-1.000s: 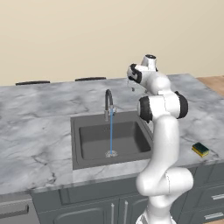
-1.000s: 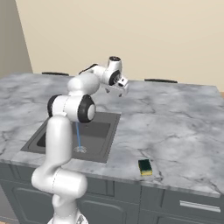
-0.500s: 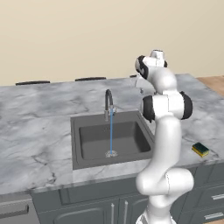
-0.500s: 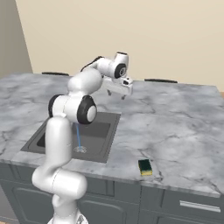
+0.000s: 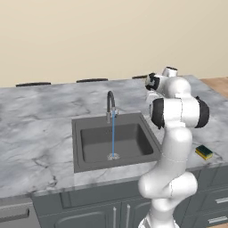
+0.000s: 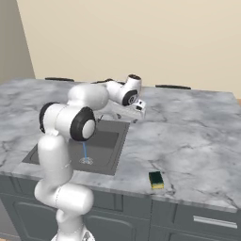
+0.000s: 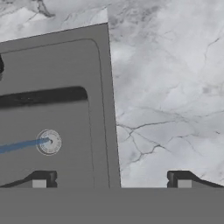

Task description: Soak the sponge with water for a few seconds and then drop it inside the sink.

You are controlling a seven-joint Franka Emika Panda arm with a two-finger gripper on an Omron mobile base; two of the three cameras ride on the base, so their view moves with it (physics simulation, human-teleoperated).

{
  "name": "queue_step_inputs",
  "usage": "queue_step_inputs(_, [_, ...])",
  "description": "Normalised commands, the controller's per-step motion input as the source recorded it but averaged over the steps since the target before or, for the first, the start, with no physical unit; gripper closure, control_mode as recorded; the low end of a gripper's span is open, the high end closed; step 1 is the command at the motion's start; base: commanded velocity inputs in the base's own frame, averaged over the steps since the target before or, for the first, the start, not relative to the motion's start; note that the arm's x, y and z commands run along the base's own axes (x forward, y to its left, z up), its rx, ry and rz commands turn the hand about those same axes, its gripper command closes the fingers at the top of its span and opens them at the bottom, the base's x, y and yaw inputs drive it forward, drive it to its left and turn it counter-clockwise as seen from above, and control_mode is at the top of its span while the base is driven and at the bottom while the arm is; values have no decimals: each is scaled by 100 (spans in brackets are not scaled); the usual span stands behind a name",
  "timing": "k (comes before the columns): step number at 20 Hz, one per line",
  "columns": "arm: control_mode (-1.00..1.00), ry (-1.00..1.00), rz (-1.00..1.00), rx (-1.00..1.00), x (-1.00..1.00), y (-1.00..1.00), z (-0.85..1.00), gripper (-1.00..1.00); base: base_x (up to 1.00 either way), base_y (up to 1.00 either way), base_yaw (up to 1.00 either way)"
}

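The sponge (image 5: 204,152) (image 6: 156,179), yellow with a dark green top, lies on the counter near its front edge, well to the right of the sink (image 5: 93,147) (image 6: 107,139). Water (image 5: 113,136) (image 6: 84,151) falls in a thin blue stream from the curved faucet (image 5: 110,103) onto the drain (image 7: 48,141). My gripper (image 6: 135,113) (image 7: 111,180) hangs open and holds nothing, above the sink's right rim. In the hand view one fingertip (image 7: 41,179) is over the basin (image 7: 65,65), the other over marble. The sponge is far from the gripper, toward the counter's front.
The grey marble counter (image 5: 40,133) (image 6: 188,136) spreads wide on both sides of the sink. Dark chair backs (image 5: 33,83) line its far edge. Grey cabinet drawers (image 6: 207,219) run below the front edge.
The hand has swung right and come lower, from above the faucet area to over the sink's right rim. Jaws stay open. Sponge and water are unchanged.
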Motion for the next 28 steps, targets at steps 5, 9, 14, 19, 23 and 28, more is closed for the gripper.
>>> queue_step_inputs(5, [-100,-3,13,0,-83,-22,18,-100,0,0,0])
queue_step_inputs(9, [-100,0,15,0,-87,-27,26,-100,0,0,0])
queue_step_inputs(14, [-100,3,17,0,-49,-24,19,-100,0,0,0])
queue_step_inputs(19, [-100,18,18,-2,-21,-15,1,-100,0,0,0])
queue_step_inputs(23, [-100,19,19,-4,-42,-11,0,-100,0,0,0])
queue_step_inputs(28, [-100,7,17,0,-58,-13,0,-100,0,0,0])
